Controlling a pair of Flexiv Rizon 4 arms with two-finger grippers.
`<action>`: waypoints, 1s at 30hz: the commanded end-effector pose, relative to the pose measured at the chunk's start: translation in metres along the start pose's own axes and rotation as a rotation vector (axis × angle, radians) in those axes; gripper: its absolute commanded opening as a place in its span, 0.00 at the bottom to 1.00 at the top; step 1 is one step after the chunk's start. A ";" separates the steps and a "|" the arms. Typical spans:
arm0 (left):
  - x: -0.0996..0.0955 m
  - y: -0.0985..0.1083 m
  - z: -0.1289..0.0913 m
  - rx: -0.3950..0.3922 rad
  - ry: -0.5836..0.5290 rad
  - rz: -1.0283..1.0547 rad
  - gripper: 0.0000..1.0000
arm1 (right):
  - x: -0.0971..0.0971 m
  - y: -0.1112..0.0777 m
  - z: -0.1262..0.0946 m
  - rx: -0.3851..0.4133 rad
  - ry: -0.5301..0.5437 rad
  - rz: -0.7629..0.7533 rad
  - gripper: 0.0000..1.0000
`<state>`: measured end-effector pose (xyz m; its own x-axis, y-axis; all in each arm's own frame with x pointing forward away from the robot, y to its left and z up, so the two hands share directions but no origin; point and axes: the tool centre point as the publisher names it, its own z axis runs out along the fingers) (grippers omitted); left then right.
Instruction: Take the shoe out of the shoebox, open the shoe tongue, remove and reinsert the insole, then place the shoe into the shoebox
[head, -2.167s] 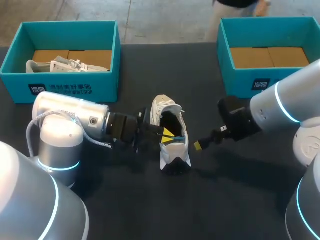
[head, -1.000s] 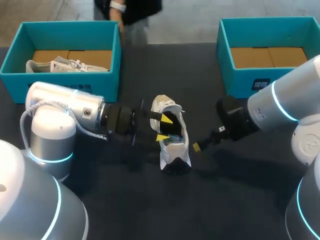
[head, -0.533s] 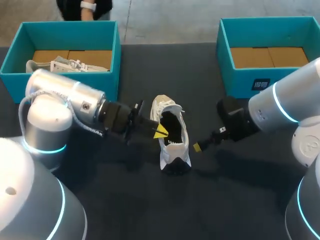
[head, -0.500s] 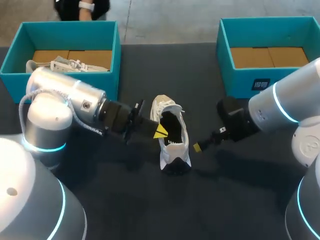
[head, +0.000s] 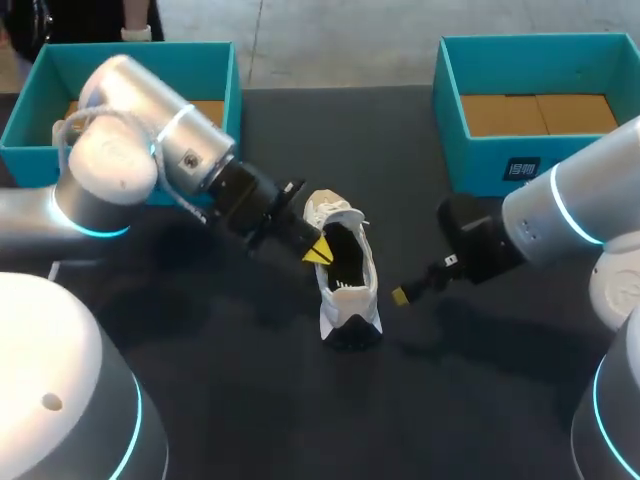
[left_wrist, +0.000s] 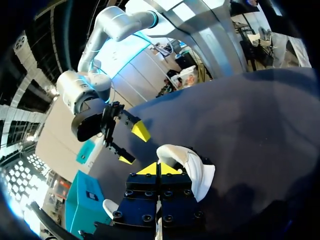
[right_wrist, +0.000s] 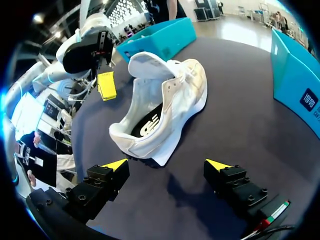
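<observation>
Just ahead of left hand (head: 319, 254) lies shoe (head: 351, 302)

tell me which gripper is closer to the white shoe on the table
Left. The left gripper, shut, sits right beside the opening of the white shoe; the right gripper, open, stands off its other side with bare table between.

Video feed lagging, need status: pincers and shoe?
Left pincer shut, empty, beside shoe. Right pincer open, short of shoe. Shoe upright on table, insole inside. Nothing between.

Seemingly a robotics lab: left arm (head: 140, 160) and right arm (head: 570, 215) over table (head: 250, 400) and shoebox (head: 480, 165).
</observation>
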<state>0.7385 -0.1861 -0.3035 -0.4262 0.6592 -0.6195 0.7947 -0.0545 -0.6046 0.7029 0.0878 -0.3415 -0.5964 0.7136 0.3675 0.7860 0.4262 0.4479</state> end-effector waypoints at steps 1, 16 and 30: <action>-0.007 0.002 0.000 -0.005 0.158 0.015 0.00 | 0.002 -0.001 -0.019 0.007 -0.015 -0.006 1.00; -0.010 0.006 0.007 -0.043 0.389 0.101 0.00 | -0.005 -0.002 -0.059 0.077 0.016 0.000 1.00; -0.003 0.016 0.011 -0.086 0.573 0.146 0.00 | -0.009 -0.002 -0.096 0.101 0.010 0.025 1.00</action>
<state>0.7443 -0.1938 -0.3174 -0.0724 0.9218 -0.3807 0.8697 -0.1285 -0.4766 0.6980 0.0366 -0.2809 -0.5765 0.7185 0.3892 0.8136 0.4606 0.3548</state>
